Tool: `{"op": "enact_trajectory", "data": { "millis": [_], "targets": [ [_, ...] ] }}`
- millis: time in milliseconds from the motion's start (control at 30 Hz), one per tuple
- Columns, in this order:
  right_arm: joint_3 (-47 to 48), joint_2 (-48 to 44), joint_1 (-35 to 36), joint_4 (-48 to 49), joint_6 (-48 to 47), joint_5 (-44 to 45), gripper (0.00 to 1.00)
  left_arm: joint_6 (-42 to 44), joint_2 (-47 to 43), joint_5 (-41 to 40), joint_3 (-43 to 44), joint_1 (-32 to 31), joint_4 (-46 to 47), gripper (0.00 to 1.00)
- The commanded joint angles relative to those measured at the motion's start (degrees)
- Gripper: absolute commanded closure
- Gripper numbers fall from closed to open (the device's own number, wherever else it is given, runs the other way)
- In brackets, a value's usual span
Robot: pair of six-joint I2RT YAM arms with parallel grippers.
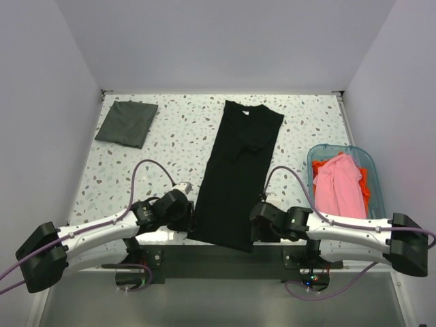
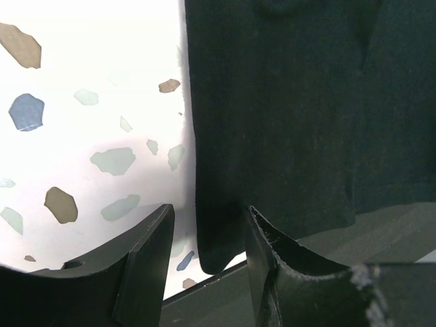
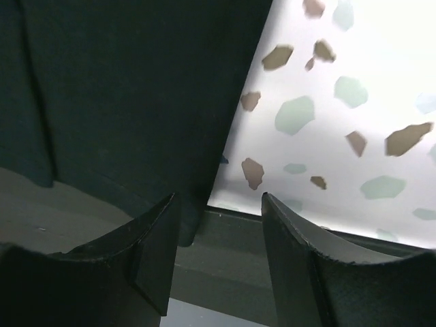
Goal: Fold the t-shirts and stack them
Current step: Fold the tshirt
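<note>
The black t-shirt (image 1: 240, 170) lies as a long narrow strip down the middle of the table, collar far, hem hanging over the near edge. My left gripper (image 1: 188, 215) is at its near left corner and stands open. In the left wrist view that corner of the black t-shirt (image 2: 218, 238) hangs between the fingers (image 2: 146, 262) of the left gripper (image 2: 208, 235), with a gap only on the left side. My right gripper (image 1: 257, 222) is open at the near right corner. There the black t-shirt (image 3: 136, 102) ends beside the left finger (image 3: 157, 248) of the right gripper (image 3: 219, 218).
A dark grey t-shirt (image 1: 127, 122), folded square, lies at the far left. A clear blue basket (image 1: 371, 170) at the right holds a pink t-shirt (image 1: 338, 185) over an orange one (image 1: 364, 187). The table's dark front edge (image 3: 286, 235) runs under both grippers.
</note>
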Motion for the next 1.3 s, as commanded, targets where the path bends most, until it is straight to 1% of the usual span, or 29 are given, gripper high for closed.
{"op": "enact_trajectory", "data": {
  "millis": [0,100,200,333,367,433,467,533,567,633,667,733,767,800,833,933,967,1000,1067,1167,1233,1267],
  "targets": [
    [-0.50,2.90,3.41,3.97,6.73,1.21,0.46,-1.78,-0.33,-0.13,-1.37,-1.32,-0.75,0.50],
    [-0.59,4.66,5.17,4.58,8.14,1.56,0.45,-3.01,0.02,-0.22,-2.07,-2.81,-0.83,0.53],
    [-0.77,5.19,5.97,6.51,9.46,1.03,0.45,-5.56,0.72,-2.05,-2.60,-4.57,-2.24,0.56],
    [-1.29,6.15,7.37,7.40,10.87,0.95,0.45,-7.76,0.90,-2.68,-3.39,-5.10,-3.30,0.62],
    [-1.99,6.24,7.46,7.48,11.13,0.42,0.46,-7.76,1.07,-2.50,-3.39,-5.10,-3.12,0.67],
    [-3.22,6.25,7.72,9.23,12.10,-0.54,0.47,-7.50,1.60,-2.59,-3.13,-5.10,-3.21,0.71],
    [-4.18,6.16,7.73,10.63,12.45,-0.90,0.47,-7.33,2.39,-2.94,-2.52,-5.10,-3.38,0.78],
    [-4.63,6.51,7.99,11.00,12.89,-1.43,0.49,-7.23,3.09,-3.29,-1.64,-5.10,-4.78,0.86],
    [-5.07,6.51,8.08,11.09,12.98,-1.51,0.59,-7.24,3.45,-3.82,-0.94,-5.10,-5.31,0.92],
    [-5.86,6.25,8.08,11.79,13.07,-2.57,0.73,-6.97,3.45,-3.73,-0.66,-5.10,-6.02,0.96],
    [-6.65,5.90,8.08,11.62,13.07,-2.92,0.86,-6.97,3.27,-3.47,-0.58,-5.10,-6.28,1.00],
    [-7.35,3.89,8.08,10.04,13.33,-2.92,0.99,-7.58,3.54,-2.95,-0.40,-5.01,-7.07,1.00],
    [-8.14,2.57,8.08,7.25,13.59,-2.83,1.00,-7.76,3.54,-2.33,-0.49,-5.01,-7.34,1.00],
    [-8.67,0.99,8.08,5.66,13.68,-2.75,1.00,-7.85,3.45,-1.80,-0.58,-5.01,-7.34,1.00],
    [-9.11,-3.29,8.08,4.07,13.95,-2.66,1.00,-7.94,3.19,-1.28,-0.75,-5.01,-7.51,1.00],
    [-10.52,-11.04,8.08,-4.18,14.65,-1.79,1.00,-7.77,1.79,1.18,-1.19,-5.10,-7.34,1.00],
    [-10.09,-15.51,8.08,-6.81,14.83,-1.43,1.00,-7.68,1.26,2.84,-1.54,-5.10,-7.34,1.00],
    [-9.82,-17.90,8.08,-11.97,14.91,-0.99,1.00,-7.59,0.73,3.47,-1.63,-5.19,-7.43,1.00],
    [-8.95,-22.29,8.08,-15.79,14.22,-0.72,1.00,-6.89,-0.59,6.01,-2.16,-5.54,-6.55,1.00],
    [-7.89,-22.50,8.08,-15.81,13.43,-1.43,1.00,-6.18,-0.59,6.73,-0.76,-6.33,-6.55,1.00],
    [-7.19,-19.26,8.08,-14.41,12.28,-1.34,1.00,-6.62,-0.42,6.20,0.38,-7.03,-6.29,1.00],
    [-6.49,-18.03,8.16,-12.14,11.41,-1.43,1.00,-6.88,-0.33,5.94,1.43,-7.73,-6.02,1.00]
  ]
}}
